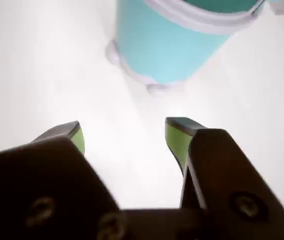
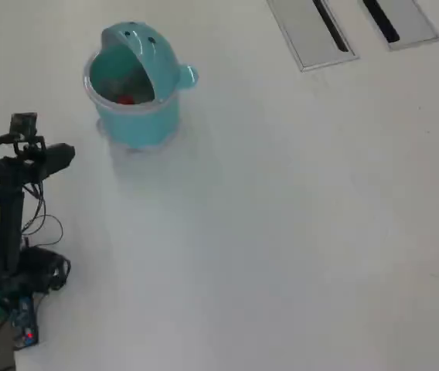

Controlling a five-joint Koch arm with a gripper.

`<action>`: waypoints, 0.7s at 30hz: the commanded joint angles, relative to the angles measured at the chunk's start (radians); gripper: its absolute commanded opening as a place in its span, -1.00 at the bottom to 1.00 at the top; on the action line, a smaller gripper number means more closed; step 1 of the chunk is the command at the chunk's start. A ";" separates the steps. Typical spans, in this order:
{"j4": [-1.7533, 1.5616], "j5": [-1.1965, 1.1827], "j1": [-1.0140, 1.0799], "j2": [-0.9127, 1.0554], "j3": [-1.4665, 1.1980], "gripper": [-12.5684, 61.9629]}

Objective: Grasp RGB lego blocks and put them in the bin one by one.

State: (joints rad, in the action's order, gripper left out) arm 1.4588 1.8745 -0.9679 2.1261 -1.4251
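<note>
Standing lid-up, one teal bin point(image 2: 134, 108), one red block point(image 2: 125, 98) inside, gripper point(image 1: 124, 135) spread empty

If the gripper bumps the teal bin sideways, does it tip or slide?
The bin stands upright, about as wide as tall, on small feet on a smooth white table: probably slides first. Its raised lid adds top weight, so a high push may tip it. It looks like light plastic.

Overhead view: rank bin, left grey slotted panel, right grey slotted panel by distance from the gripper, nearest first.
From the gripper at the left edge of the overhead view:
1. bin, just up and right of it, lid open.
2. left grey slotted panel, top edge, right of centre.
3. right grey slotted panel, further right along the top edge.
</note>
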 commanded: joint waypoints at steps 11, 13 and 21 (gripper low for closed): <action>-0.339 -0.074 0.015 0.072 -0.163 0.15; -0.374 -0.078 0.015 0.086 -0.199 0.15; -0.629 -0.184 0.060 0.127 -0.341 0.17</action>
State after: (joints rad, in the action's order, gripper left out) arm 0.9587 1.7227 -0.9265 2.2304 -1.7871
